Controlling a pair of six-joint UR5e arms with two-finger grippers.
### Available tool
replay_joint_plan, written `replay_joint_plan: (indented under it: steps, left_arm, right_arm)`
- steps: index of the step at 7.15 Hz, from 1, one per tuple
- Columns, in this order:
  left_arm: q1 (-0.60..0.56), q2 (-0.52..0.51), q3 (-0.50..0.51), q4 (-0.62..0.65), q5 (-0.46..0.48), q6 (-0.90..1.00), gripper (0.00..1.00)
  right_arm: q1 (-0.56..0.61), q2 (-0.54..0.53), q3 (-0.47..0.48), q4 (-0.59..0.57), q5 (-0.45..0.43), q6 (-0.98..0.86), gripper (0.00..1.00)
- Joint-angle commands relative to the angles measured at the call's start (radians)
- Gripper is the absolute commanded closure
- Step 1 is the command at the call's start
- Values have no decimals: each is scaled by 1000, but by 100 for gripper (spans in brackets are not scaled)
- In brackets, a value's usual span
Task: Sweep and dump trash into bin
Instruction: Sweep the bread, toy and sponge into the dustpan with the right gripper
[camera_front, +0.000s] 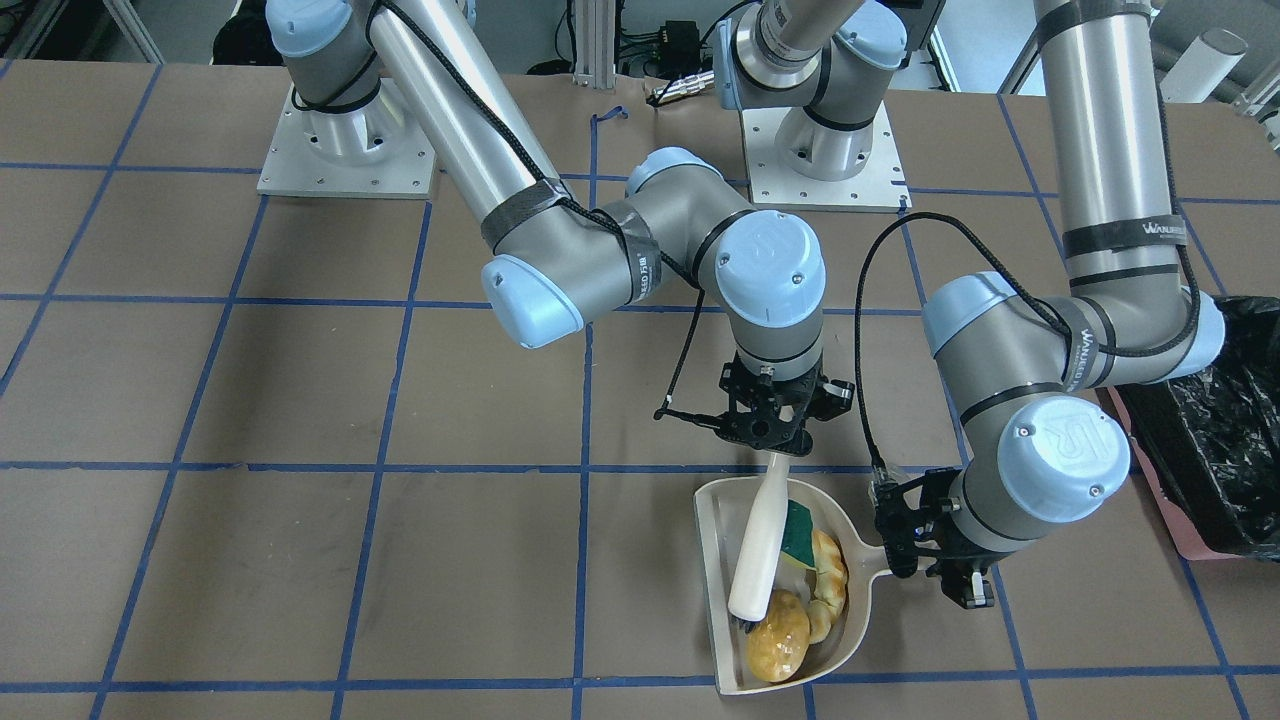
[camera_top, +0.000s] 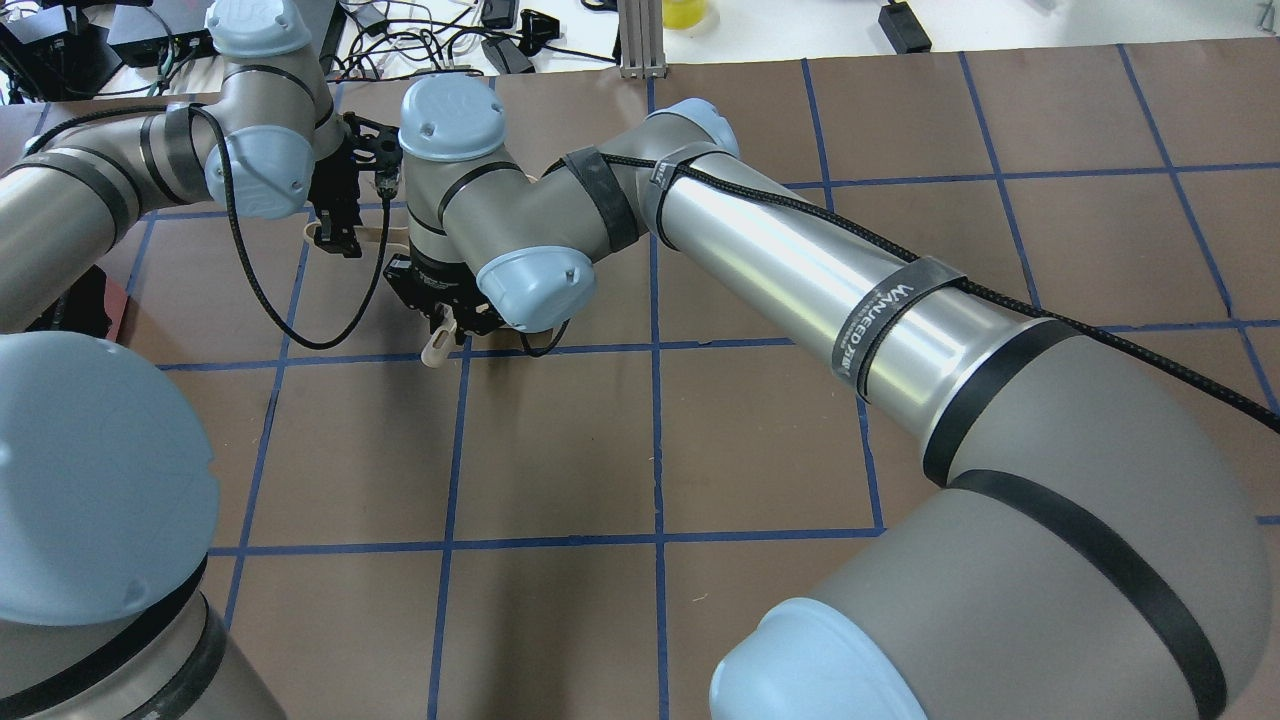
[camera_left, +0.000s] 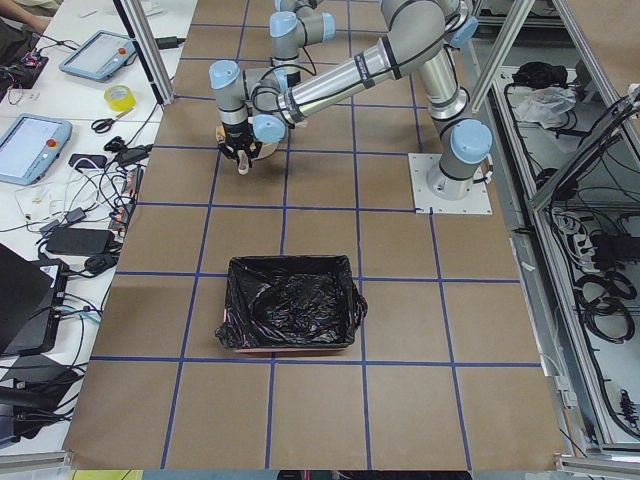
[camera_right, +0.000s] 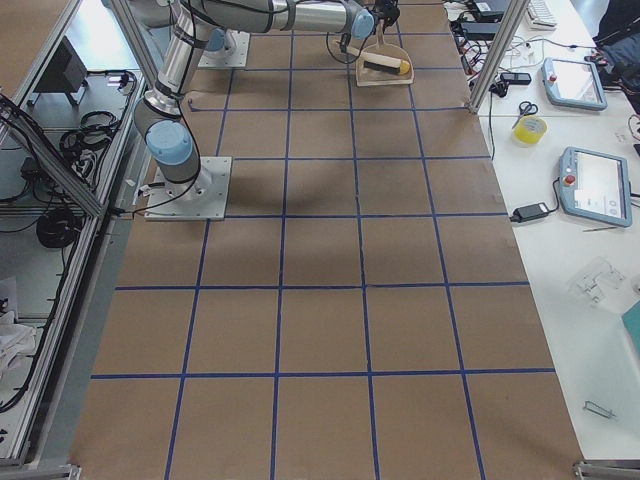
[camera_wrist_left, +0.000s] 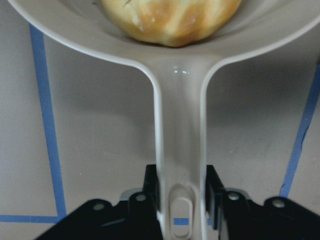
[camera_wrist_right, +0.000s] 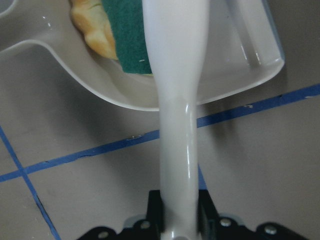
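Observation:
The beige dustpan lies flat on the table and holds all three trash items: the potato-like lump, the green-and-yellow sponge and the croissant piece. My left gripper is shut on the dustpan's handle. My right gripper is shut on the handle of a white brush, whose head rests inside the pan beside the lump. The black-lined bin stands apart, beyond my left arm's elbow. The right wrist view shows the sponge and the croissant against the brush handle.
Brown table with a blue tape grid. The bin stands a few squares from the dustpan toward the table's left end. The arm bases are bolted at the robot side. Operators' tablets and tape lie on a side bench.

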Motion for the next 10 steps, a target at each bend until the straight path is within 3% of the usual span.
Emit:
replay_joint_plan:
  steps: [1,5,10]
  left_arm:
    - [0,2,-1,0,-3,1,100]
    - [0,3,-3,0,-10,1,100]
    - [0,5,-7,1,-15,5,100]
  right_arm:
    - [12,27,-47,-3,10,25,89]
    - [4,11,-41,189,-129,-79,89]
    - [-94,-100,-30,320,-170,-252,88]
